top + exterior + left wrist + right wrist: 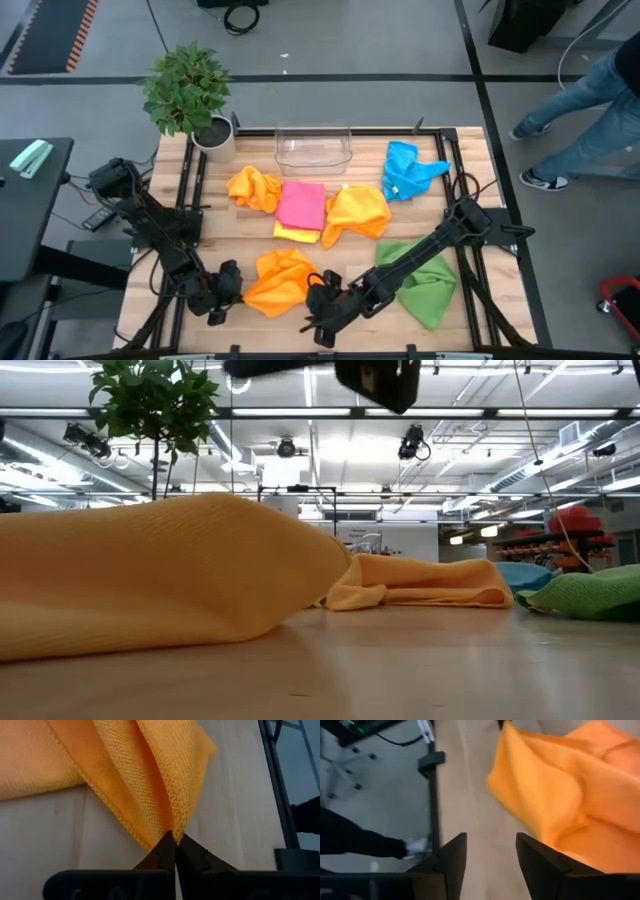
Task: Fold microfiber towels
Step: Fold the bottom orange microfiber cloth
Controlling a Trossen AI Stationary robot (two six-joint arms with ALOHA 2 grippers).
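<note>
Broadly, the tabletop (470, 170) carries the microfiber towels spread about, and the one in play is the crumpled orange towel (280, 280) near the front edge, left of centre. It lies directly between the two arms, with its bulk running from the left arm toward the right one. The left gripper (175, 842) sits at the towel's left edge, its fingers pressed together on a corner of the cloth, so that arm already has it. The right gripper (490, 855) hovers just off the towel's right edge with its fingers spread and nothing between them; the cloth lies ahead and to one side of its gap, not yet inside it.
</note>
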